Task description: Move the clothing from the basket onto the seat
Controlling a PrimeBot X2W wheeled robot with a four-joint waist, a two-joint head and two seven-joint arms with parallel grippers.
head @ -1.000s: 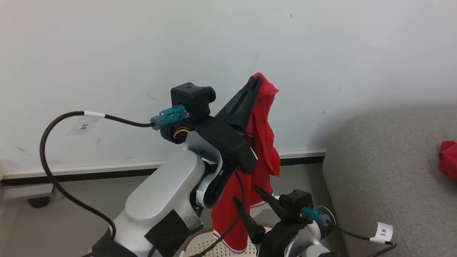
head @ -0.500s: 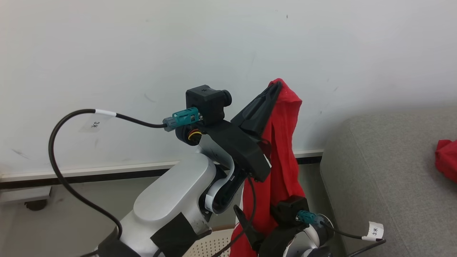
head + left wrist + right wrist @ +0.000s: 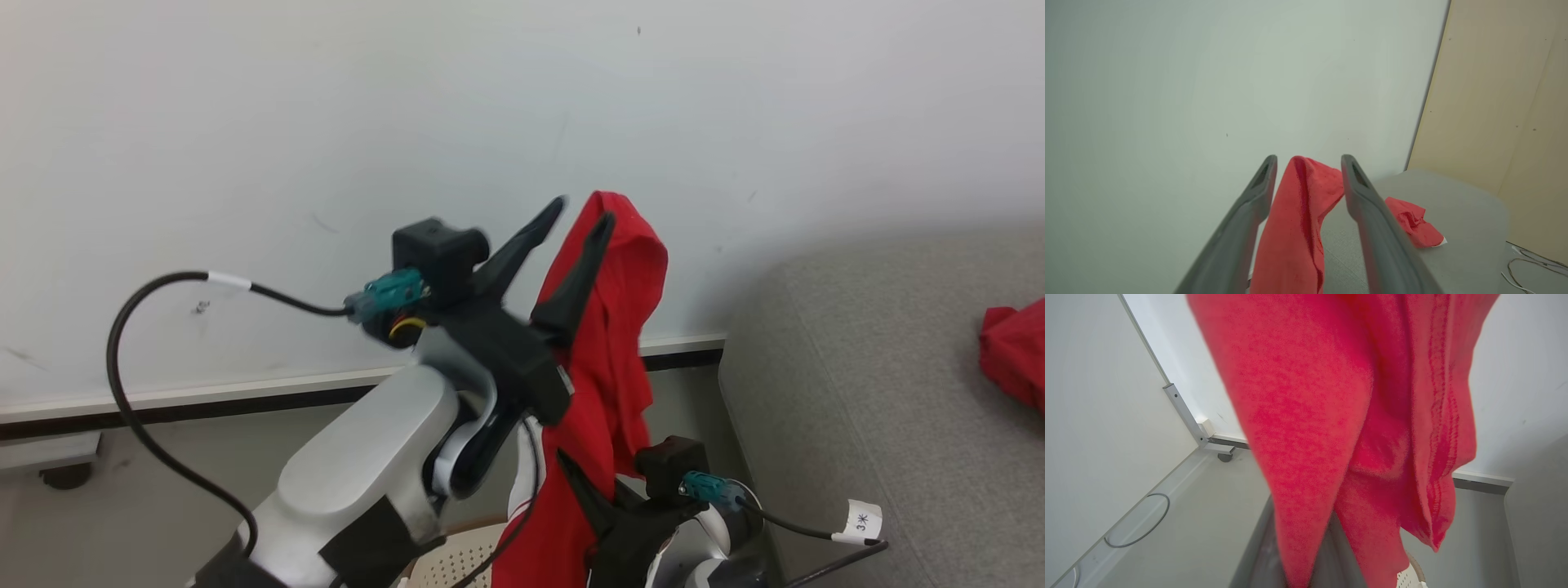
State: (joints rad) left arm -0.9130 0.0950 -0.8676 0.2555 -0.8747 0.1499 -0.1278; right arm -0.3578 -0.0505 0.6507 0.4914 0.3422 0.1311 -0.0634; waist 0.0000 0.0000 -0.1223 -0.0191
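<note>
The left gripper [image 3: 584,211] is raised in front of the wall [image 3: 326,122] with its two fingers spread apart, and a red garment [image 3: 612,327] rises between them without being pinched; its peak stands at the fingertips and the cloth leans on the finger nearer the sofa. Lower down, the right gripper [image 3: 581,488] is closed on the bottom part of the same garment, one dark finger slanting up against the cloth. The garment is soft, bright red, creased into long vertical folds, and hangs in the air above the basket [image 3: 457,559], whose perforated cream edge peeps out at the bottom of the head view. To the right lies the grey sofa seat [image 3: 857,367], with a second garment [image 3: 1012,351] crumpled on it, well apart from the first. The left wrist view adds a beige panel [image 3: 1502,102] behind the sofa and shows the second garment in full. The right wrist view shows ribbed stitching along one edge of the hanging cloth and a cable [image 3: 1137,520] looped on the floor [image 3: 1208,539].
</note>
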